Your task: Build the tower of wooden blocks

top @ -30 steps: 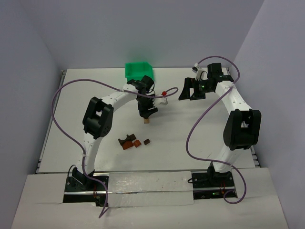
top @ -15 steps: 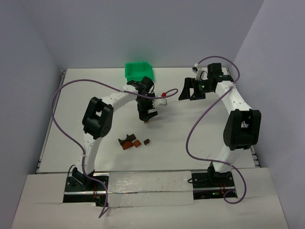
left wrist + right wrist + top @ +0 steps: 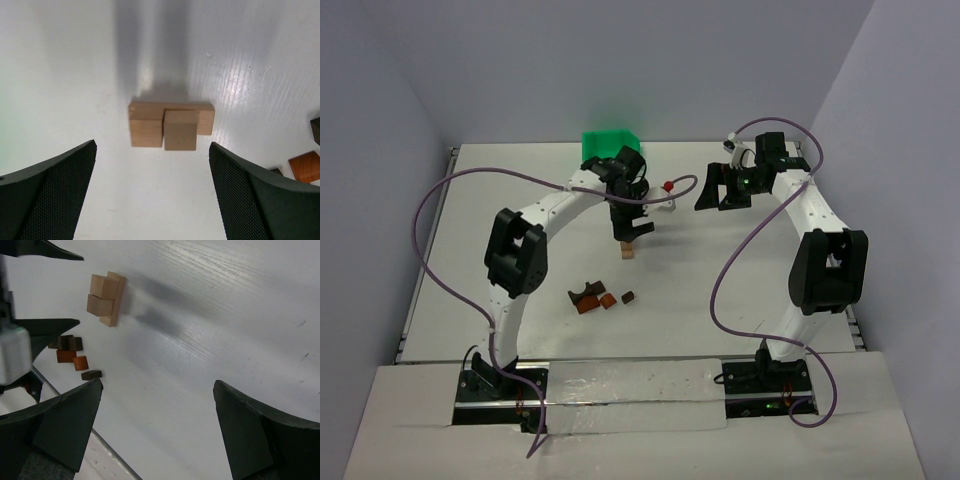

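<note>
The tower is a light tan bar with two tan cubes on it point(image 3: 170, 125), standing on the white table. It also shows in the top view point(image 3: 628, 251) and in the right wrist view point(image 3: 106, 299). My left gripper point(image 3: 152, 150) is open and empty, just above and behind the tan blocks, with its fingers wide on either side. Loose blocks lie nearer the arms: a dark brown arch piece point(image 3: 585, 297), a reddish-brown cube point(image 3: 608, 301) and a small dark block point(image 3: 628, 296). My right gripper point(image 3: 157, 385) is open and empty, held high at the far right point(image 3: 720, 190).
A green plastic bin point(image 3: 610, 146) stands at the back behind the left arm. A small white piece with a red knob point(image 3: 667, 188) sits on the left arm's wrist. Purple cables loop over both arms. The table's near edge shows in the right wrist view point(image 3: 107, 452).
The left arm's elbow has swung to the left and its wrist has shifted a little toward the back. The tan blocks now show free below the open fingers. The right arm has not moved.
</note>
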You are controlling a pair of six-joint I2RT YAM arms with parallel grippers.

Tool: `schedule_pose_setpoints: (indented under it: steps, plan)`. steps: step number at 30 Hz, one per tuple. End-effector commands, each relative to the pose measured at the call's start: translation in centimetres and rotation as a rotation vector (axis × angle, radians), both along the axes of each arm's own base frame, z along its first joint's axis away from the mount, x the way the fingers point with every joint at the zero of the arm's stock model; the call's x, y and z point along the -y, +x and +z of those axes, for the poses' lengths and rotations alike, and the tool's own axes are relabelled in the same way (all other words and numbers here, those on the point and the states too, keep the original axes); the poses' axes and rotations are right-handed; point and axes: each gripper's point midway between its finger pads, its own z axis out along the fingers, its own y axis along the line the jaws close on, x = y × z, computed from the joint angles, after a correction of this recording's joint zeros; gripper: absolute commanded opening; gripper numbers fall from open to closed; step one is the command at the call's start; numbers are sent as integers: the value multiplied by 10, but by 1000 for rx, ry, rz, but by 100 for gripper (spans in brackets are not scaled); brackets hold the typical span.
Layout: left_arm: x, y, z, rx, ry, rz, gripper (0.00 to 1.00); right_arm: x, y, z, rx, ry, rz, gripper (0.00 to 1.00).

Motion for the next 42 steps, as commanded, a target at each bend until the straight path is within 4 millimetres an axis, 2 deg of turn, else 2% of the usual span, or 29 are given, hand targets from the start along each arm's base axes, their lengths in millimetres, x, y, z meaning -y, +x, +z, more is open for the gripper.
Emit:
schedule_pose_setpoints:
  steps: [1,3,7,8,9,11,15,17,18,20,21,24,26,27,30,31,32,33,35,39,42]
  plan:
    - [3,6,77,150,-51,-17,99,-3,4,25,59,16,13,100]
    - [2,9,105,204,-73,-12,99,-3,4,29,69,16,13,100]
    - [-6,12,136,279,-96,37,99,-3,2,36,90,14,15,100]
    - [-6,19,151,336,-131,77,99,-2,1,41,108,8,17,100]
    - [-11,17,159,348,-151,111,99,-3,0,42,114,7,19,100]
    - [-14,33,198,471,-314,257,99,-3,-2,47,141,-13,28,100]
    - [-50,30,235,529,-578,572,99,-7,-10,58,194,-56,59,100]
    - [-79,31,227,557,-611,774,99,-11,-16,66,225,-83,78,100]
    - [-91,23,226,539,-618,821,99,-14,-19,68,240,-99,88,100]
    - [-101,13,211,459,-620,826,99,-21,-26,66,254,-122,108,100]
    - [-108,7,211,418,-651,841,99,-23,-28,63,256,-138,110,100]
    - [-139,-9,204,348,-726,927,99,-43,-42,51,272,-191,141,100]
    - [-168,-18,199,349,-747,979,99,-62,-55,44,306,-224,176,100]
    - [-176,-22,197,342,-751,990,99,-73,-60,45,329,-224,207,100]
    - [-183,-36,184,266,-751,979,99,-95,-75,42,371,-239,292,100]
    - [-190,-41,176,226,-742,990,99,-109,-85,41,389,-244,354,100]
    - [-188,-45,173,201,-751,964,99,-116,-90,40,397,-245,389,99]
    - [-185,-55,163,153,-738,922,98,-126,-101,37,402,-240,453,98]
    - [-183,-64,153,111,-725,880,98,-133,-108,35,400,-226,496,97]
    - [-181,-82,132,22,-717,838,95,-155,-132,15,404,-251,645,88]
    - [-173,-99,114,-81,-695,752,88,-165,-141,-1,402,-302,695,83]
